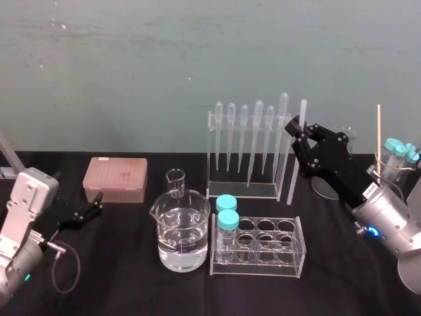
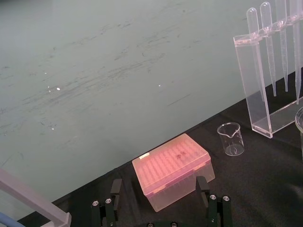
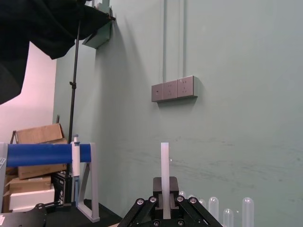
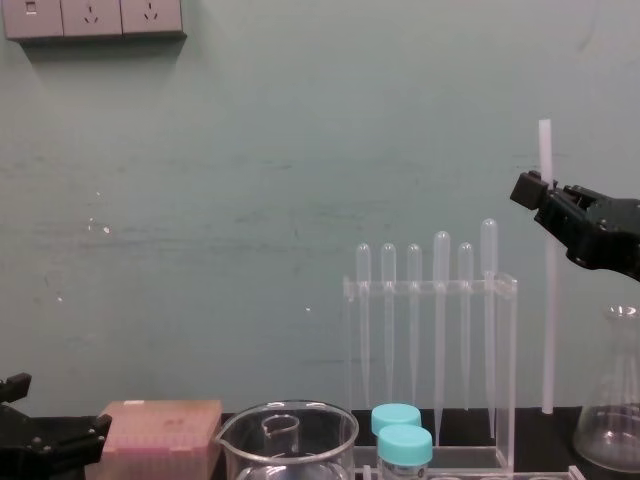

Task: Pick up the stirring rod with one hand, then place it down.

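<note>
the black angular right gripper point(image 1: 295, 127) pinches a long translucent-white stirring rod point(image 1: 297, 155) tight between its jaws, upright just beside a clear acrylic pipette rack point(image 1: 243, 191), while the left gripper point(image 1: 92, 209) rests spread wide, holding nothing, near a pink tip box point(image 1: 115, 179)

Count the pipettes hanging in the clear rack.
6 pipettes, side by side in one row across the clear rack. None seem hidden. The stirring rod to their right is not one.
</note>
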`<action>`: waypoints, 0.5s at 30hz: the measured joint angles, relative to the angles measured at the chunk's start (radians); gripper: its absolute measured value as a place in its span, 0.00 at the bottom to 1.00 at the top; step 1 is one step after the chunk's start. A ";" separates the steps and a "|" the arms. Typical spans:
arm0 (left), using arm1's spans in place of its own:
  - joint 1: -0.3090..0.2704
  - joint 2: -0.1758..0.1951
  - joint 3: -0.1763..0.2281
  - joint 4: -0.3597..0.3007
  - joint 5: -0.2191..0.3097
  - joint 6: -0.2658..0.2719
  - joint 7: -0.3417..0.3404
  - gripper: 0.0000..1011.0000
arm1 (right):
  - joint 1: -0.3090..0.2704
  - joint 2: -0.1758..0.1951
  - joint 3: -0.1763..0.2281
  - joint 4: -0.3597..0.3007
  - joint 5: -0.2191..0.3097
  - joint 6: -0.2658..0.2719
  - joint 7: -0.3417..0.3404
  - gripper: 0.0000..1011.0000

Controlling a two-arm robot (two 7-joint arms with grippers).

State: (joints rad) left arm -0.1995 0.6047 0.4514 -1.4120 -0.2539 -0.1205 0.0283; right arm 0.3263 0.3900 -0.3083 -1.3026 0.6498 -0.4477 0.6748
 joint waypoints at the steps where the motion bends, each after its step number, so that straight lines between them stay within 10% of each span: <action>1: 0.000 0.000 0.000 0.000 0.000 0.000 0.000 0.99 | 0.000 0.000 0.000 0.000 0.000 0.000 0.000 0.07; 15: 0.000 0.000 0.000 0.000 0.000 0.000 0.000 0.99 | 0.001 0.000 0.000 -0.002 0.000 0.000 -0.001 0.07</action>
State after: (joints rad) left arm -0.1995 0.6047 0.4514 -1.4120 -0.2539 -0.1205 0.0283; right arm 0.3270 0.3900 -0.3083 -1.3042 0.6499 -0.4478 0.6733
